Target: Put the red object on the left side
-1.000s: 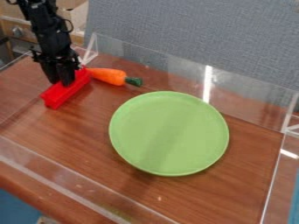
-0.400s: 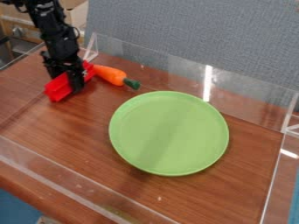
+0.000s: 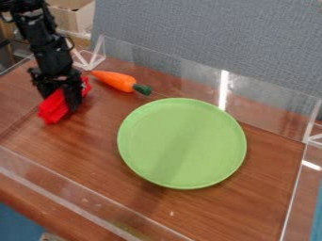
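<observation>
Single view — high front corner, angled down, table (image 3: 75, 141) near.

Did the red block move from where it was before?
Yes. The red block has slid toward the picture's left and nearer the camera, away from the carrot it lay next to; the gripper is over it.

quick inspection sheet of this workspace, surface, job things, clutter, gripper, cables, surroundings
surface: wooden table, fenced by clear plastic walls
job's things: red object at the table's left end, under the gripper, tilted; whether lifted or resting cannot be told
clutter: green plate near the middle, nothing on it; orange carrot toy behind the plate, apart from the red object
grippers: gripper pointing down, fingers astride the red object; grip cannot be told
cables: a thin black one looping out at the side of the arm
surroundings: grey panel behind; cardboard boxes at back left
</observation>
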Motion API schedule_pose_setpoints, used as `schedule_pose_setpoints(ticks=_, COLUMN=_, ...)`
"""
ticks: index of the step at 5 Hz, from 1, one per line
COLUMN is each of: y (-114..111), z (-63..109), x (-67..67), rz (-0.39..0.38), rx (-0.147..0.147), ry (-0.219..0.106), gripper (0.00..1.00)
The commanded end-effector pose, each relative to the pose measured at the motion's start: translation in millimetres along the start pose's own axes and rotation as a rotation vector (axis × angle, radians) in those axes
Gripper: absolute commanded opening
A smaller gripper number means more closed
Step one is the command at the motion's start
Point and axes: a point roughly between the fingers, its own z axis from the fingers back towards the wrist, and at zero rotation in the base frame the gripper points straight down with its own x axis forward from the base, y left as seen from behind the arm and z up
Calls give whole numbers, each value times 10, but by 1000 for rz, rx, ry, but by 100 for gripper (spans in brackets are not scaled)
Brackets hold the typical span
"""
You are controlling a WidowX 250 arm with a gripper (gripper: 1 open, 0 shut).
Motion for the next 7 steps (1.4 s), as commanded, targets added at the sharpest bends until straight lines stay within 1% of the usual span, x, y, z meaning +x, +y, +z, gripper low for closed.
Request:
schedule_pose_setpoints(ticks=1, y=-210, z=270, x=2, rz=10, rx=30, ry=-61, gripper=0)
schedule_pose_setpoints(ticks=2, y=-246, z=336, x=37, rz=-15, rx=29, ry=-54, gripper=0)
schedule_pose_setpoints(ticks=3, y=-422, z=366, x=15, rz=-38, rx=38, ry=-67, gripper=100)
schedule_pose_setpoints(ticks=4, y=-536, z=539, x=-66, rz=-107, rx=83, ry=-102, gripper=100)
schedule_pose_setpoints(ticks=5, y=-576, z=682, x=-126, rz=-166, rx=121, ry=-124, gripper=100)
schedule_pose_setpoints(ticks=6, y=-463, z=729, x=-66, rz=-115, rx=151, ry=-150, gripper=100)
schedule_pose_setpoints(ticks=7, y=-325, z=677, x=18, rz=-64, rx=168, ry=-161, gripper=100)
